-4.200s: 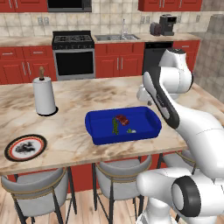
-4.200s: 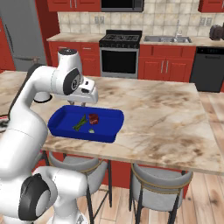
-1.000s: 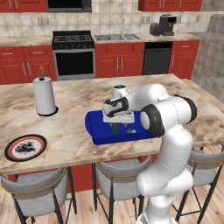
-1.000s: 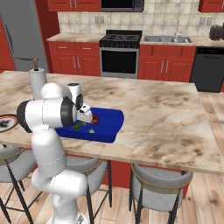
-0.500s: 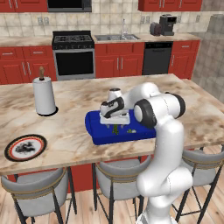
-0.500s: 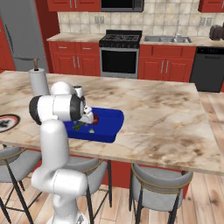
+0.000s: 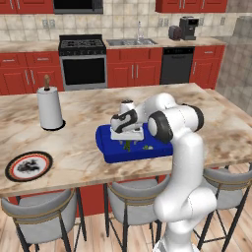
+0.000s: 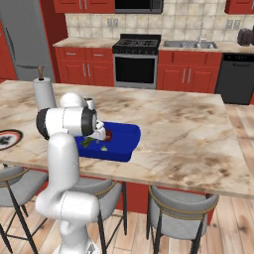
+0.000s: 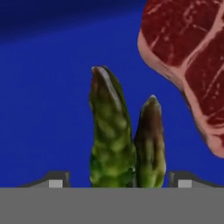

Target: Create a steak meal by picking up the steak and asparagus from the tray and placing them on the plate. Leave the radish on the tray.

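Observation:
My gripper (image 9: 118, 181) hangs low inside the blue tray (image 7: 152, 149), open, with a fingertip on each side of the asparagus (image 9: 113, 140). The dark green stalks point away from the hand, and the right fingertip (image 9: 181, 179) sits close to them. Just to their right on the tray floor lies the red-brown steak (image 9: 192, 65). From the left base, the hand (image 7: 127, 137) covers the middle of the tray, and a small green lump, the radish (image 7: 146, 146), lies to its right. The plate (image 7: 28, 166) rests far left on the counter.
A paper towel roll (image 7: 49, 108) stands behind and left of the tray. Grey stools (image 7: 42, 216) line the counter's front edge. Bare marble lies between the tray and the plate (image 8: 7, 139). The tray wall (image 8: 124, 144) rises around the hand.
The arm has swung from upright down into the tray, and over the last second the hand has shifted slightly left at about the same height. Tray and plate have not moved, but the asparagus has shifted a little left.

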Controlling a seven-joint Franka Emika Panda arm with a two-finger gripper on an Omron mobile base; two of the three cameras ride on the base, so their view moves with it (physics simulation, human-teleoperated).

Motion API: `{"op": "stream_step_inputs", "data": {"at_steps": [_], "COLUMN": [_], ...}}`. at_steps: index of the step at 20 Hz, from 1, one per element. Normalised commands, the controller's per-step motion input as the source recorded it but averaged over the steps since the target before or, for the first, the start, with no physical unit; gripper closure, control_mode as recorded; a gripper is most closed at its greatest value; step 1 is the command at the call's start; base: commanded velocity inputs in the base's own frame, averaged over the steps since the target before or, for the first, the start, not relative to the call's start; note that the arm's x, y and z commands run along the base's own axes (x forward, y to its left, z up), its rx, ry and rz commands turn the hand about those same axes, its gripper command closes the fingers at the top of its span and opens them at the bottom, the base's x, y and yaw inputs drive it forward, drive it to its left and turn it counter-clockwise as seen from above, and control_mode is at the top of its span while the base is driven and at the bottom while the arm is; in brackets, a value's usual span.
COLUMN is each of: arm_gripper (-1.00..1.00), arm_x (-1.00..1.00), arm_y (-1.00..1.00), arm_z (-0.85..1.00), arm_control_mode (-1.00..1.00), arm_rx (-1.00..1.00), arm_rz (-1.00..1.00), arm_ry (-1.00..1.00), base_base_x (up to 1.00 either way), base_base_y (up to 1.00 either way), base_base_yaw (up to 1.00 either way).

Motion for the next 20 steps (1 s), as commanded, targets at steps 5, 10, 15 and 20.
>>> {"op": "stream_step_inputs", "data": {"at_steps": [5, 10, 15, 20], "arm_gripper": [1.0, 1.0, 1.0, 1.0], "arm_x": [0.0, -0.17, -0.41, -0.61], "arm_y": [0.01, 0.02, 0.08, 0.11], "arm_z": [-0.33, 0.27, 0.87, 0.75], "arm_control_mode": [-1.0, -1.0, -1.0, -1.0], "arm_rx": [0.0, 0.0, 0.0, 0.05], "arm_rz": [0.0, 0.0, 0.0, 0.0], "arm_ry": [0.0, -0.09, -0.19, -0.15], "base_base_x": [0.0, 0.0, 0.0, 0.0], "base_base_y": [0.0, 0.0, 0.0, 0.0], "base_base_yaw": [0.0, 0.0, 0.0, 0.0]}}
